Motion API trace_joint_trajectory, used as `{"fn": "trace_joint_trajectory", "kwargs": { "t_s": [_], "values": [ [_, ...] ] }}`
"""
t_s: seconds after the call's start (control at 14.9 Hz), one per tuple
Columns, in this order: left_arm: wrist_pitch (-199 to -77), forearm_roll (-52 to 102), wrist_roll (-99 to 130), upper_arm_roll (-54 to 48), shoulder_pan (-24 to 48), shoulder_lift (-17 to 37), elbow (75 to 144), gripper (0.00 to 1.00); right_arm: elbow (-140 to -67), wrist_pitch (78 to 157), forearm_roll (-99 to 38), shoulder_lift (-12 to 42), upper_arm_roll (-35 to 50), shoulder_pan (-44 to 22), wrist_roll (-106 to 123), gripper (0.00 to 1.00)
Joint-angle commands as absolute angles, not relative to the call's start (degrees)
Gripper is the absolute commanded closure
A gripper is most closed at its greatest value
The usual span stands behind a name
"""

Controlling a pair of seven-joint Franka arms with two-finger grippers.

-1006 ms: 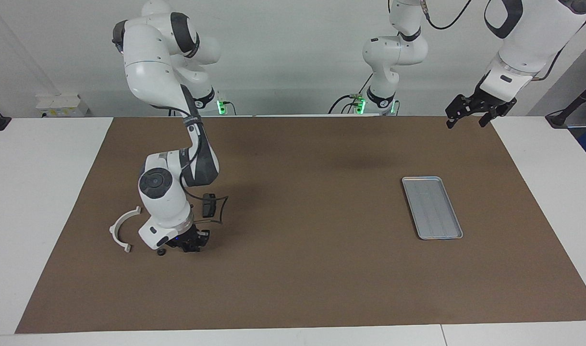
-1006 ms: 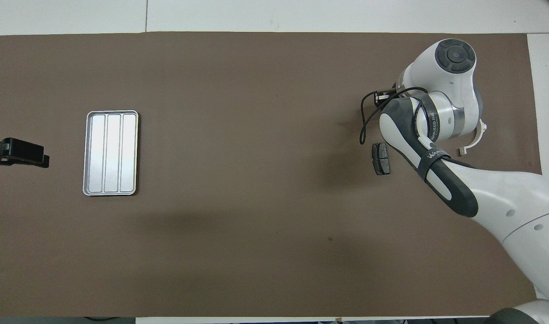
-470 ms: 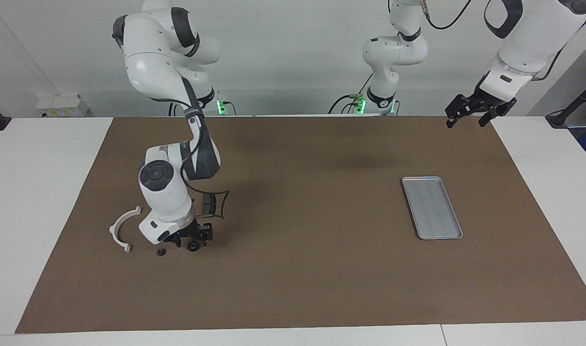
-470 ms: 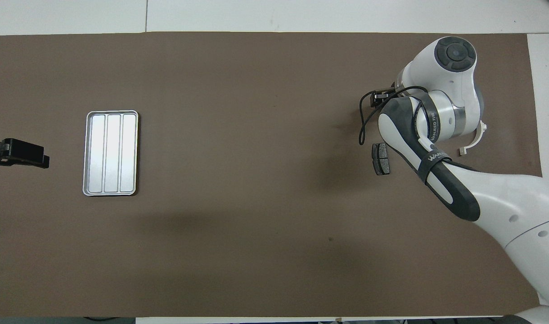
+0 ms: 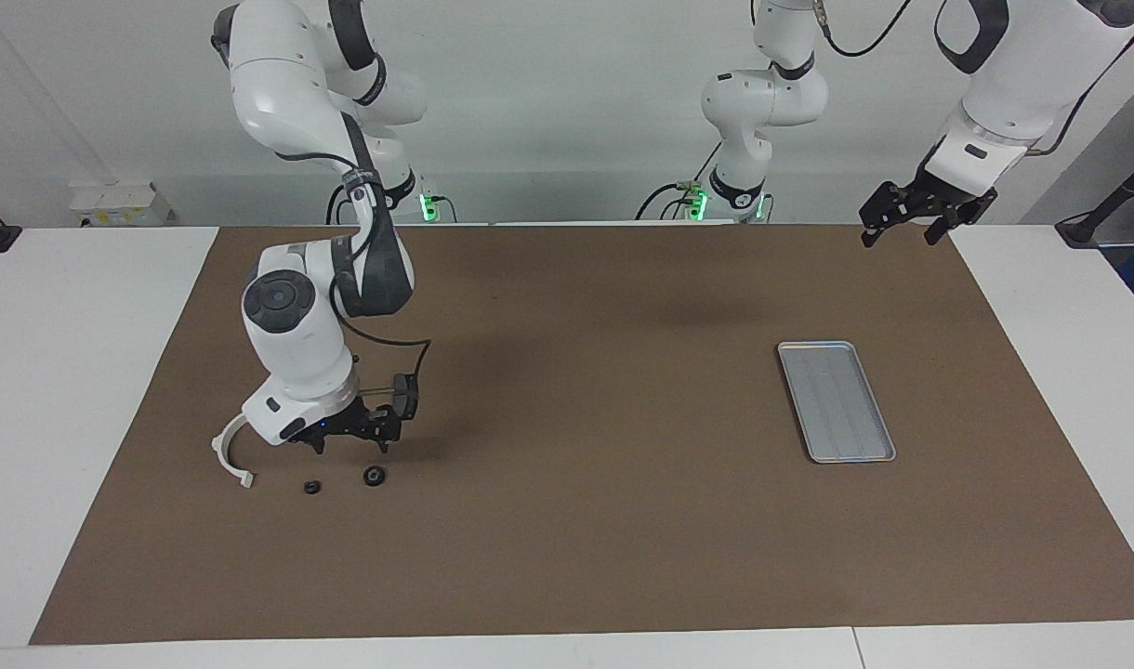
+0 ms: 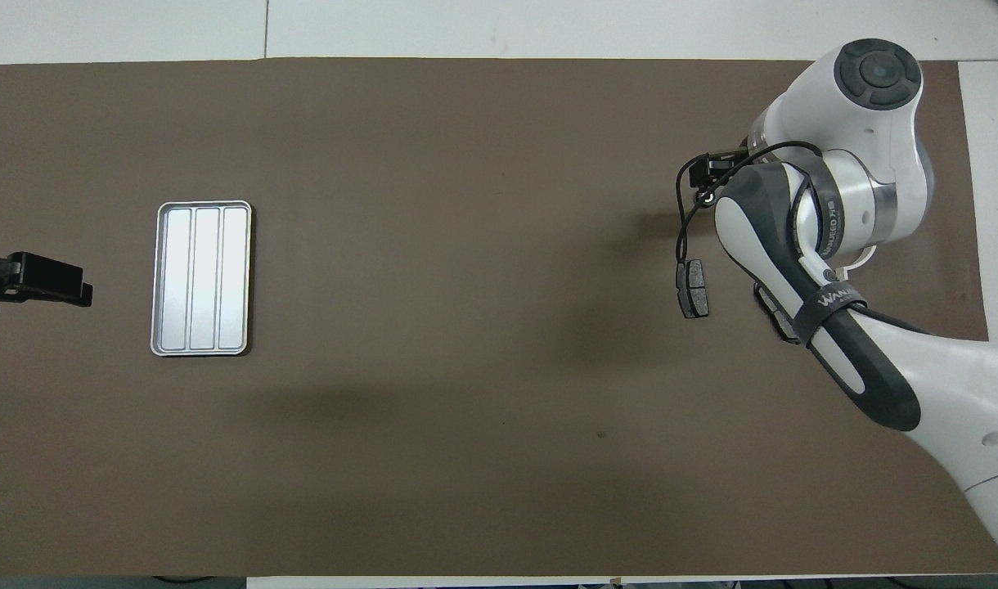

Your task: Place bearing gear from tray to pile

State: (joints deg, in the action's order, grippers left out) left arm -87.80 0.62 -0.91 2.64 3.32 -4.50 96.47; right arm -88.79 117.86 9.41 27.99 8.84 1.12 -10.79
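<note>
The bearing gear (image 5: 374, 477), a small black ring, lies on the brown mat at the right arm's end. Beside it are a second small black round part (image 5: 312, 486), the white plastic arc (image 5: 230, 448) and a dark brake-pad piece (image 5: 404, 395). These make up the pile. My right gripper (image 5: 351, 440) hangs open and empty just above the gear, not touching it. The silver tray (image 5: 836, 400) lies bare toward the left arm's end and shows in the overhead view (image 6: 201, 278). My left gripper (image 5: 902, 234) waits open, raised over the mat's corner. In the overhead view the gear peeks out by the right gripper.
In the overhead view one brake-pad piece (image 6: 692, 288) lies in the open and a second (image 6: 781, 317) peeks out from under the right arm. The left gripper (image 6: 74, 286) is beside the tray. The brown mat (image 5: 586, 520) covers most of the white table.
My right gripper has opened, left the bearing gear on the mat next to the other black part, and risen away from it. The left arm has hardly moved.
</note>
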Motion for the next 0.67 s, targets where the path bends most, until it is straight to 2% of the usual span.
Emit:
{"fn": "trace_joint_trajectory", "kwargs": {
  "t_s": [0.0,0.13,0.4,0.6],
  "values": [
    [-87.8,-0.2,-1.4,3.1,4.0,-6.3,98.3,0.0,-91.4,115.5,9.5,22.8,9.3,1.9,-9.2,0.0],
    [-88.0,-0.2,-1.4,3.1,4.0,-6.3,98.3,0.0,-92.1,111.1,8.8,18.4,9.2,2.0,-8.0,0.0],
    [-88.5,-0.2,-1.4,3.1,4.0,-6.4,98.6,0.0,-99.4,105.3,3.5,4.5,8.8,2.2,-3.5,0.0],
    [-88.6,-0.2,-1.4,3.0,4.1,-6.4,98.6,0.0,-99.6,97.7,2.5,-1.6,8.7,1.6,-1.9,0.0]
  ]
}}
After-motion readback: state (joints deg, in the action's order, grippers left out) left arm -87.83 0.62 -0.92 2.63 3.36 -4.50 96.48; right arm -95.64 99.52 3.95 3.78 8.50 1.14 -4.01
